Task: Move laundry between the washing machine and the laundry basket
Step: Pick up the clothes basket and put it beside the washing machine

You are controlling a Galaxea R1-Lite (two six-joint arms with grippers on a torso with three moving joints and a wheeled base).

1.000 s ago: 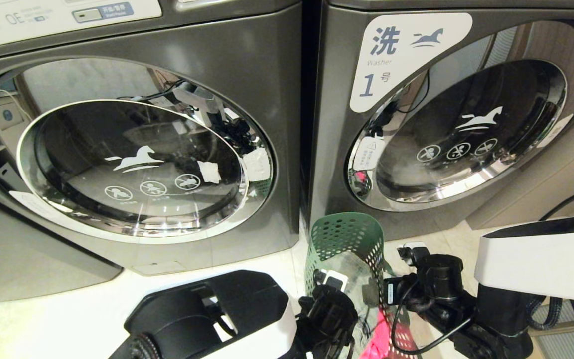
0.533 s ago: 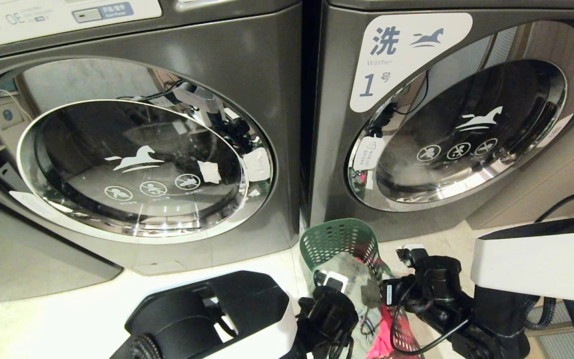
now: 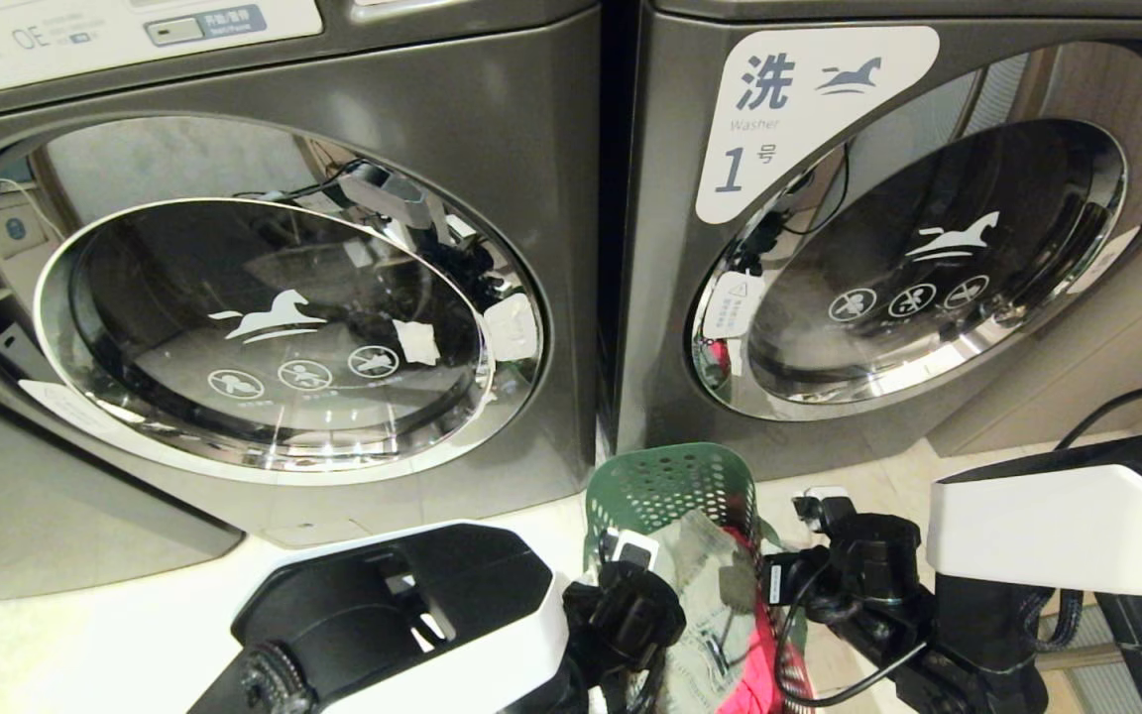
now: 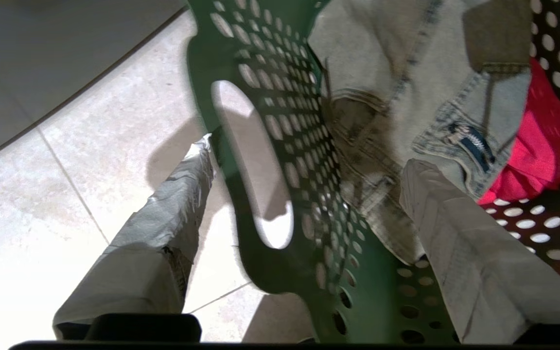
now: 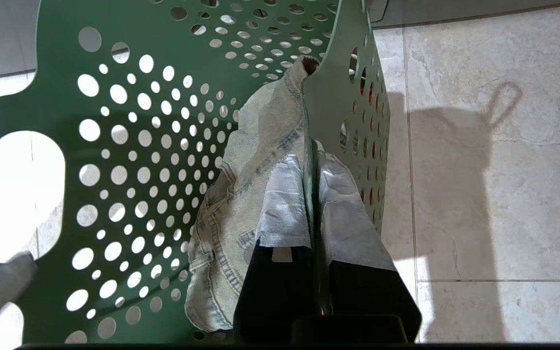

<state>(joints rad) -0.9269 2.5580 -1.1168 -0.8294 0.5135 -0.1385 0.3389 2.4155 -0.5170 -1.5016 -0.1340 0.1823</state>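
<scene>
The laundry basket (image 3: 670,486), green and full of round holes, stands on the floor in front of the gap between two machines. It holds a pale denim garment (image 4: 406,73) and a red garment (image 4: 542,146). My left gripper (image 4: 307,153) is open and straddles the basket's wall by a slot handle, one finger outside and one inside, gripping nothing. My right gripper (image 5: 310,156) is shut on the basket's opposite rim, with the denim (image 5: 241,194) just beside it. The washing machine (image 3: 274,327) on the left has its round glass door shut.
A like machine labelled 1 (image 3: 918,268) stands to the right, its door also shut. Pale floor tiles (image 5: 479,170) surround the basket. Both of my arms crowd the near side of the basket, with a black cable (image 3: 1116,407) at far right.
The basket's far rim has sunk and shifted a little to the left. My left arm has moved slightly left; the right arm has barely moved.
</scene>
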